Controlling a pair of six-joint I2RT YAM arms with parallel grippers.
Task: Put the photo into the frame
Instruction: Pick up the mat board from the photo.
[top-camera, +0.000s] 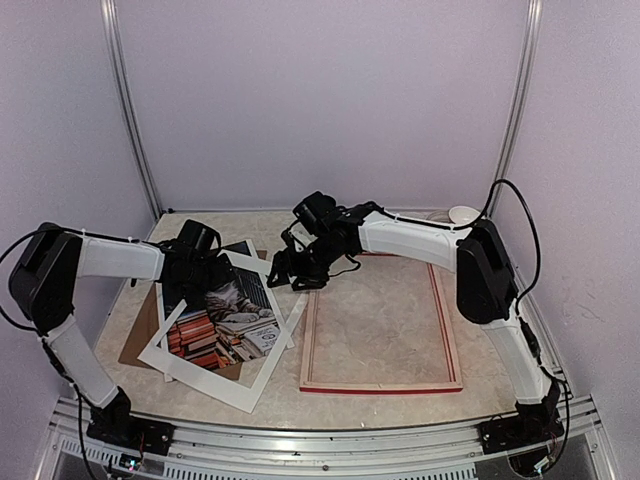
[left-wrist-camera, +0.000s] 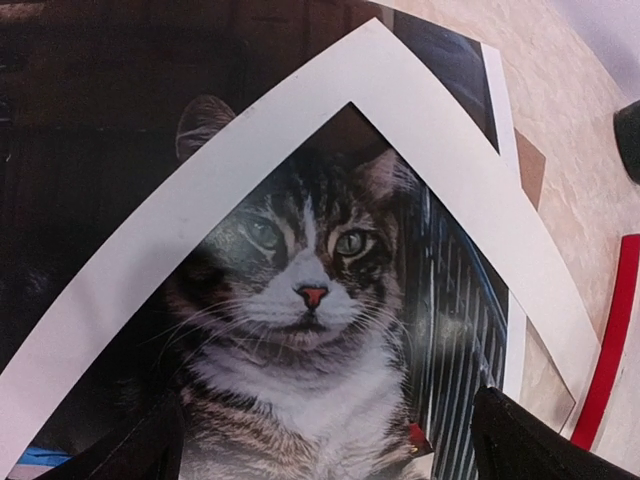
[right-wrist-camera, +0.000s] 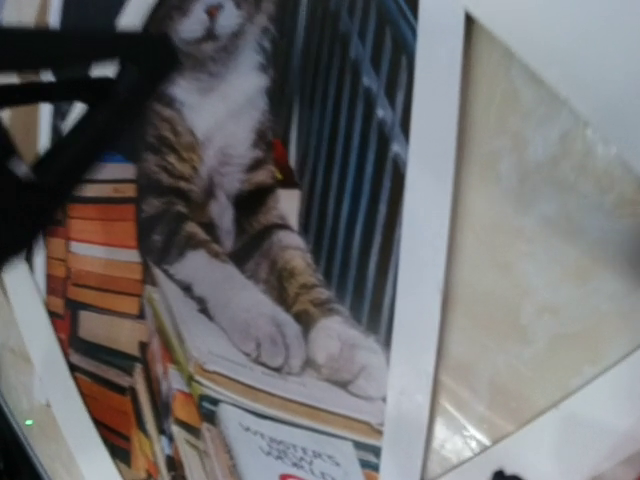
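The photo (top-camera: 225, 300), a tabby cat among stacked books, lies picture side up on the left of the table, with a white mat border (top-camera: 215, 385) lying askew over it. The frame (top-camera: 450, 320) rests flat to the right, pale wood up and its red edge at the front. My left gripper (top-camera: 195, 255) hovers open over the cat's head, its fingers (left-wrist-camera: 530, 445) wide apart above the photo (left-wrist-camera: 300, 300). My right gripper (top-camera: 285, 272) reaches across to the photo's right edge. Its jaws hover part open above the photo (right-wrist-camera: 250, 250).
A brown backing board (top-camera: 135, 345) lies under the photo and mat, sticking out at the left. The mat's corner (left-wrist-camera: 380, 80) crosses the cat's ears, and its strip (right-wrist-camera: 425, 250) runs beside the paws. A white round object (top-camera: 463, 213) sits at the back right wall.
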